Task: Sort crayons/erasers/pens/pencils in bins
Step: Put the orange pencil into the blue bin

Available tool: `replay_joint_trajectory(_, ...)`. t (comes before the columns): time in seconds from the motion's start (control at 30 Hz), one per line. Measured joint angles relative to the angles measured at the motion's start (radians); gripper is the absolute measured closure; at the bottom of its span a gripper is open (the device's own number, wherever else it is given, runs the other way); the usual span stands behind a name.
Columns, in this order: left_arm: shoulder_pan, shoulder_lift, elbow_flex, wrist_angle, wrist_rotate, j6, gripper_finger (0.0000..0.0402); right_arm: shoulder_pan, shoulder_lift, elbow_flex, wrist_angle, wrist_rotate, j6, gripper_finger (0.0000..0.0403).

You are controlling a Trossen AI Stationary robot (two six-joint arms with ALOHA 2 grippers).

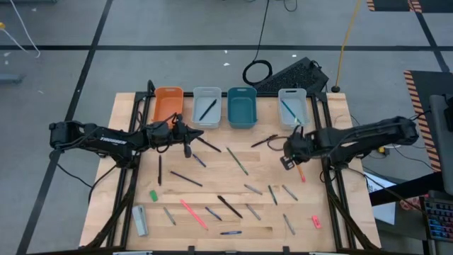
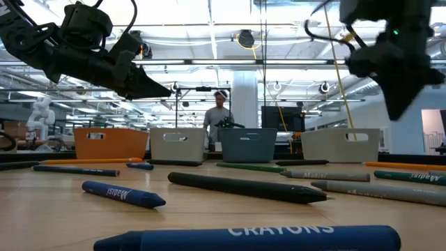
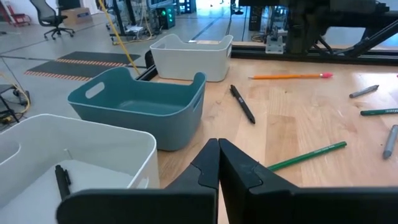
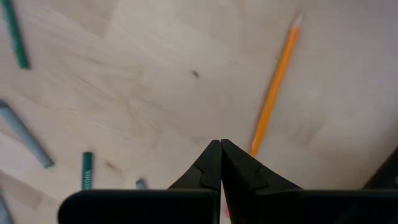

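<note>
Four bins stand in a row at the table's far edge: orange (image 1: 168,103), pale (image 1: 207,106), teal (image 1: 241,106) and pale (image 1: 292,106). Pens, pencils and crayons lie scattered over the wood. Among them are a green eraser (image 1: 153,195) and a pink-red eraser (image 1: 316,222). My left gripper (image 1: 190,134) hangs shut above the table, just in front of the left pale bin (image 3: 62,155), which holds a black pen (image 3: 62,180). My right gripper (image 1: 289,157) is shut and points down over an orange pencil (image 4: 273,93). It hangs clear of the table in the low view (image 2: 403,111).
A black pen (image 3: 242,102), a green pencil (image 3: 308,155) and an orange pencil (image 3: 289,76) lie ahead of my left gripper. A grey block (image 1: 139,219) sits at the near left corner. A person (image 2: 220,115) stands in the room beyond the table.
</note>
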Motion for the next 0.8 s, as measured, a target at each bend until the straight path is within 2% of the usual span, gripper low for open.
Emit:
replay_joint_trajectory(0.2,0.0,0.0,0.0,0.0,0.001,-0.003,0.038,0.027,-0.001,-0.082,0.04,-0.005,0.088,0.0373)
replay_joint_trajectory(0.37,0.0,0.0,0.0,-0.008,0.002,-0.003,0.0376,0.027,-0.001,-0.128,0.062,-0.004,0.125,0.0333)
replay_joint_trajectory(0.6,0.0,0.0,0.0,-0.014,0.002,-0.003,0.0376,0.027,-0.001,-0.244,0.186,-0.006,0.139,0.0278)
replay_joint_trajectory(0.8,0.0,0.0,0.0,-0.014,0.002,-0.003,0.0376,0.026,-0.001,-0.268,0.192,-0.007,0.15,0.026)
